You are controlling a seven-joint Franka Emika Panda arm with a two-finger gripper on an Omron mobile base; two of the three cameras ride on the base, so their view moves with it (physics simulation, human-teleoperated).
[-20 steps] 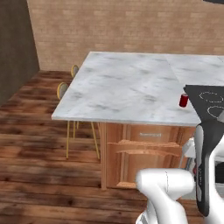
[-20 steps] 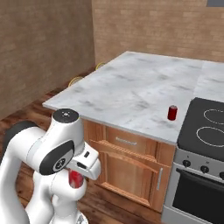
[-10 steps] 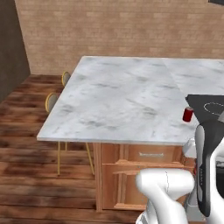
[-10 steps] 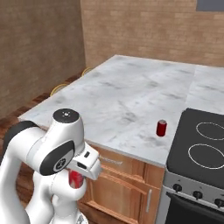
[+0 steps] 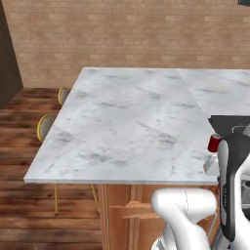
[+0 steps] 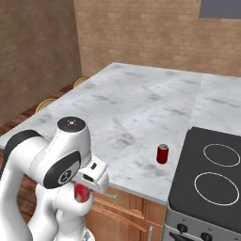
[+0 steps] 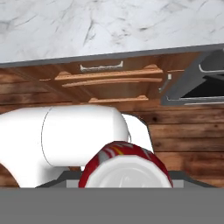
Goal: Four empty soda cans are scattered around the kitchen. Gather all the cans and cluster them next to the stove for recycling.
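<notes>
My gripper (image 6: 81, 194) hangs in front of the robot's body, shut on a red soda can (image 6: 82, 192). That can's silver top and red rim (image 7: 127, 165) loom large at the bottom of the hand view. A second red soda can (image 6: 162, 154) stands upright on the marble counter (image 6: 132, 108), just left of the black stove cooktop (image 6: 188, 162). In the left base view the same can (image 5: 214, 143) sits at the stove's (image 5: 228, 125) near corner, partly behind my dark forearm. The gripper is above but short of the counter's edge.
Reddish wooden drawers (image 7: 107, 78) and the silver oven front (image 7: 197, 85) lie ahead under the counter edge. Two yellow stools (image 5: 46, 128) stand at the island's left side over the wood floor. Brick walls close off the back.
The base has driven, so both base views shifted: the island and stove now look nearer. The arm's pose is unchanged and the red can stays in the gripper.
</notes>
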